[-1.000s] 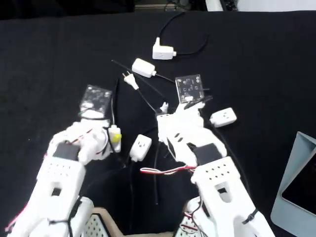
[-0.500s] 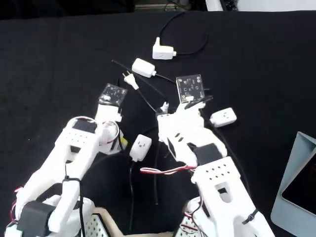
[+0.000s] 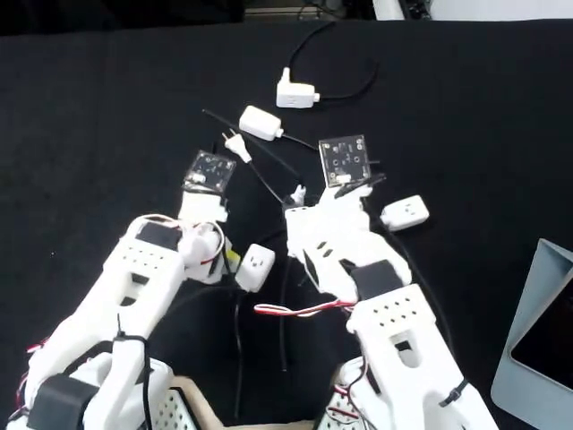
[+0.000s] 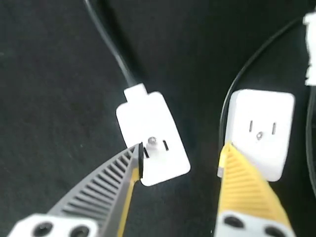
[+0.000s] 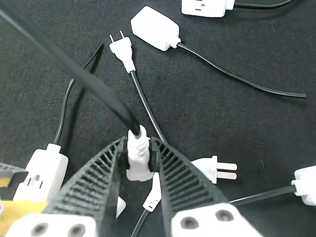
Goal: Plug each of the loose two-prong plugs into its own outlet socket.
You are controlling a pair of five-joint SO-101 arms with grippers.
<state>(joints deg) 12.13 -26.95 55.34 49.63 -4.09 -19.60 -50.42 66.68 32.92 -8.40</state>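
Two outlet sockets lie at the left tool, whose jaws stand wide apart. The corded socket sits between the fingers, and the grey fingertip touches its edge. The second socket lies just beside the yellow finger, on its outer side. Between the jaws, past the corded socket, there is bare black desk.

The right tool is clamped on a white held plug. Its black cord runs away past the fingers, and its prongs are hidden.

Ahead of this tool a loose two-prong plug and a white corded block lie close together. Another loose plug lies just beside one finger, prongs pointing away from it. A far socket and a white piece are cut off at the frame's edges.

In the high view, wide open desk stretches beyond both tools. A grey container on the right tool's outer side is cut by the edge.
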